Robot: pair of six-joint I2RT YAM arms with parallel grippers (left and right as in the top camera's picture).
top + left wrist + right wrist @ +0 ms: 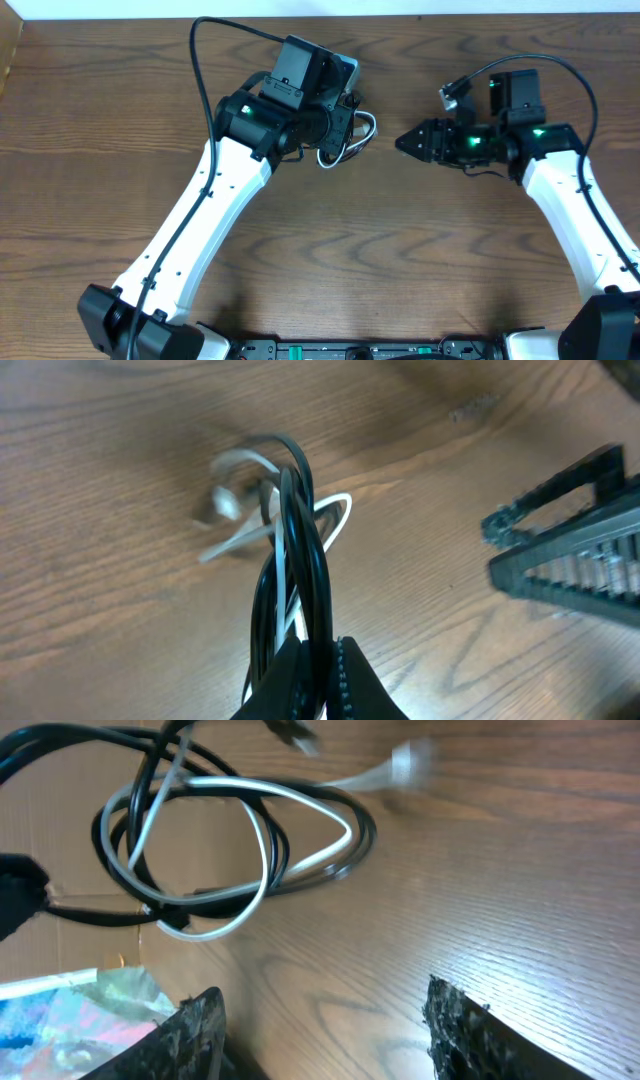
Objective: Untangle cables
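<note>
Pointing rightward, cables [300, 560] looped lengthwise

The white plug end [228, 503] is blurred beyond detail

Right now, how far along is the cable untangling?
Done: nothing separated yet. The white cord and the black cords loop through each other in one bundle.
In hand: the left jaws are shut on the cables. The right jaws stand open, facing the bundle without touching it.
Left: probably grip one cord with the right jaws, draw it out, and lay each cord apart on the table.
</note>
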